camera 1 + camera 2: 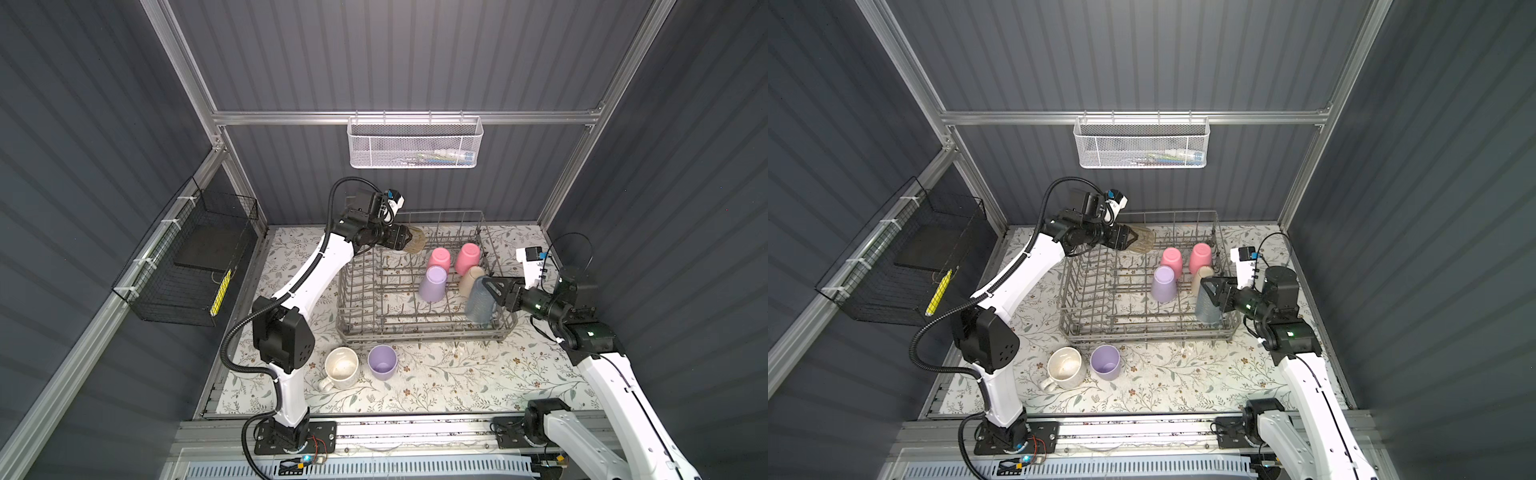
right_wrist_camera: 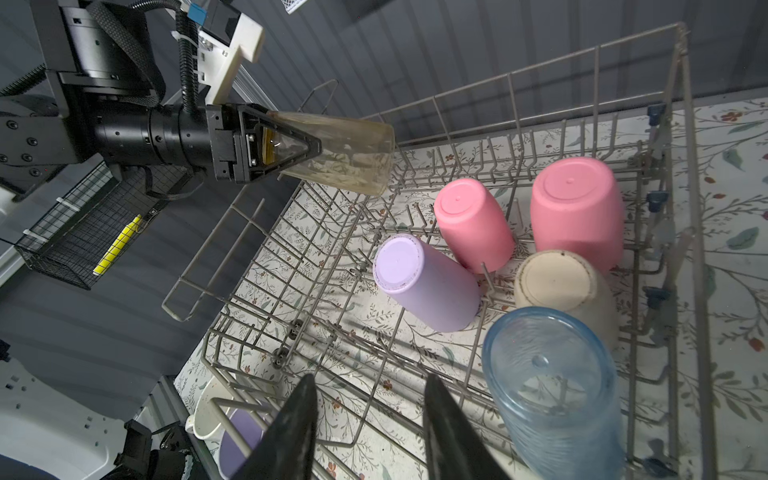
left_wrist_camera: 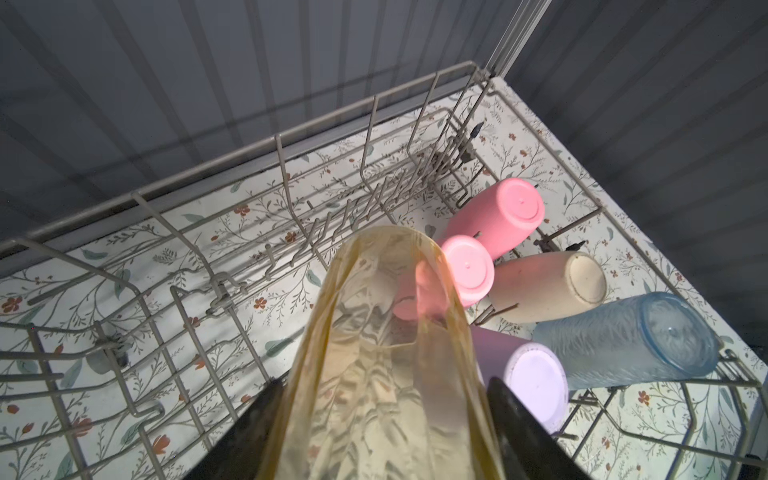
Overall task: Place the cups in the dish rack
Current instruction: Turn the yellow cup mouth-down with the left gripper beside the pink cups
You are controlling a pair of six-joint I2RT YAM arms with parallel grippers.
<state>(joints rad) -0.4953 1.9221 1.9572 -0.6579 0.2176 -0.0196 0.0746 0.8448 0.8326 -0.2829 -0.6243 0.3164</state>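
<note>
The grey wire dish rack [image 1: 424,330] stands at the middle of the table. Upside down at its right side are two pink cups [image 1: 439,258] [image 1: 467,257], a lilac cup [image 1: 433,283], a beige cup [image 1: 469,279] and a clear blue tumbler [image 1: 478,305]. My left gripper [image 3: 386,380] is shut on a clear yellow tumbler [image 3: 386,332], held on its side above the rack's back left part. My right gripper [image 2: 370,378] stands open and empty just beside the blue tumbler [image 2: 548,395]. In front of the rack, a cream mug [image 1: 341,368] and another lilac cup [image 1: 382,361] stand upright on the table.
A white mesh basket [image 1: 415,143] hangs on the back wall. A black wire basket [image 1: 187,266] holding a yellow item hangs on the left wall. Dark ribbed walls enclose the floral table top [image 1: 457,382] on three sides.
</note>
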